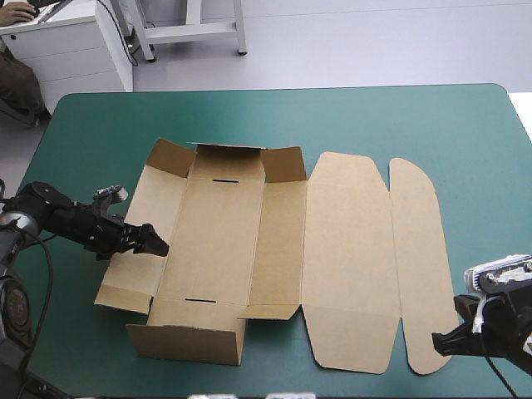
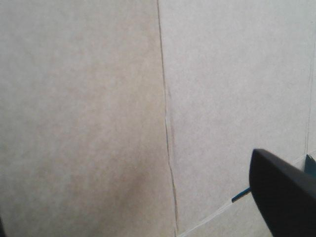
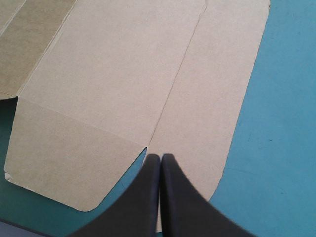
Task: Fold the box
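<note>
So the brown box (image 1: 249, 241) sits mid-table on the teal-green cover (image 1: 399, 116), near and far walls up, lid flat toward the right. High view puts the left gripper (image 1: 156, 244) over the left side panel, with the fingers (image 2: 284, 195) spread apart. Right gripper (image 3: 160, 157) is pinched together at the lid's near corner.
</note>
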### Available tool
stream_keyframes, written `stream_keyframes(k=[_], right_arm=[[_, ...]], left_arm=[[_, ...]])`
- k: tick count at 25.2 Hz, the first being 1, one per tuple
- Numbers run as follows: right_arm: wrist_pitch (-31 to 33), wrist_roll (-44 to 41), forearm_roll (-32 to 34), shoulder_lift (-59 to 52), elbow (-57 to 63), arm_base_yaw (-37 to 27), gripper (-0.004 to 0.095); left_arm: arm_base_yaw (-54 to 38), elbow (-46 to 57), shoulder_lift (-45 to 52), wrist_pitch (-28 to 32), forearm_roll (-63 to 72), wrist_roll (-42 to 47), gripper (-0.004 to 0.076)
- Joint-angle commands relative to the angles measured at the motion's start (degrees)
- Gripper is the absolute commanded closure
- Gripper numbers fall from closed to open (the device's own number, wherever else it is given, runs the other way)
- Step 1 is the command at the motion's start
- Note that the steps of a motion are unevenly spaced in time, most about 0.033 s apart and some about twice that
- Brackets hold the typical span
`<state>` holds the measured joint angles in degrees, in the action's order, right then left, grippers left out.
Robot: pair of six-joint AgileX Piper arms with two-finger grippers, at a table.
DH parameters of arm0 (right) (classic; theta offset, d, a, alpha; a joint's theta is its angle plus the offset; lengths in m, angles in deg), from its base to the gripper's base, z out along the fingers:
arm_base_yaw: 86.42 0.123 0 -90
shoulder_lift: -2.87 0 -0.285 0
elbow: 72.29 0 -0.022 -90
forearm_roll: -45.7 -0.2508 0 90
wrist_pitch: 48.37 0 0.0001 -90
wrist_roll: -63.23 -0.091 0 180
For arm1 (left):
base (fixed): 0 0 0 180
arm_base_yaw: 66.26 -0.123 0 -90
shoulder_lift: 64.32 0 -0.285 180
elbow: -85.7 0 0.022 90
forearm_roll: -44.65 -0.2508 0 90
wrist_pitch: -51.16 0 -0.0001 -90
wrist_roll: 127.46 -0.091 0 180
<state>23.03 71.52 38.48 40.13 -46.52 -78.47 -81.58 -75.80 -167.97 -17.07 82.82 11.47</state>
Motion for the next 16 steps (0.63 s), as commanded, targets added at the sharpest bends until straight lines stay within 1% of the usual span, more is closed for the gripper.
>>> stream_keyframes(k=[1, 3, 5, 6, 9, 11, 13, 16], right_arm=[[-0.9, 0.6, -0.4, 0.4, -1.2, -0.4, 0.0928], [-0.9, 0.6, -0.4, 0.4, -1.2, -0.4, 0.0928], [-0.9, 0.6, -0.4, 0.4, -1.2, -0.4, 0.0928], [-0.9, 0.6, -0.4, 0.4, -1.2, -0.4, 0.0928], [-0.9, 0.6, -0.7, 0.4, -1.2, -0.4, 0.0928], [-0.9, 0.6, -1.3, 0.4, -1.2, -0.4, 0.0928], [-0.9, 0.6, -1.9, 0.4, -1.2, -0.4, 0.0928], [-0.9, 0.6, -2.3, 0.4, -1.2, -0.4, 0.0928]], left_arm=[[1.2, 0.6, 0.3, -6.2, 2.1, -0.2, -0.0002], [1.2, 0.6, 0.3, -6.2, 2.1, -0.2, 0.0012], [1.2, 0.6, 0.3, -6.2, 2.7, -0.1, 0.0103], [1.2, 0.6, 0.3, -6.2, 2.7, 1.0, 0.0211], [1.2, 0.6, 0.3, -6.0, 3.2, 2.3, 0.0429], [1.2, 0.6, 0.3, -6.0, 3.8, 2.3, 0.0596], [1.2, 0.6, 0.3, -5.9, 4.7, 2.3, 0.0733], [1.2, 0.5, 0.3, -5.4, 5.2, 2.5, 0.0731]])
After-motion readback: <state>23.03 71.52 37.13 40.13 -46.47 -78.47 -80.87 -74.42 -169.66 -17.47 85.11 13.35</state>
